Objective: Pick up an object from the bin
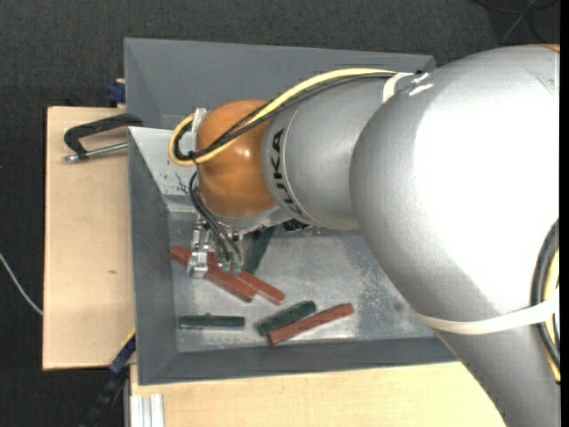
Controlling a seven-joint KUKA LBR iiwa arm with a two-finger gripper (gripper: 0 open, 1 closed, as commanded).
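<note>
In the bin (267,74), three red-brown sticks (311,321) (262,288) (182,256), three dark-green sticks (211,321) (286,315) (258,253)

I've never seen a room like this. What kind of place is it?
Probably a robot lab or test room, not a home: a big silver robot arm reaches into a grey metal bin holding a few red and green sticks.
</note>
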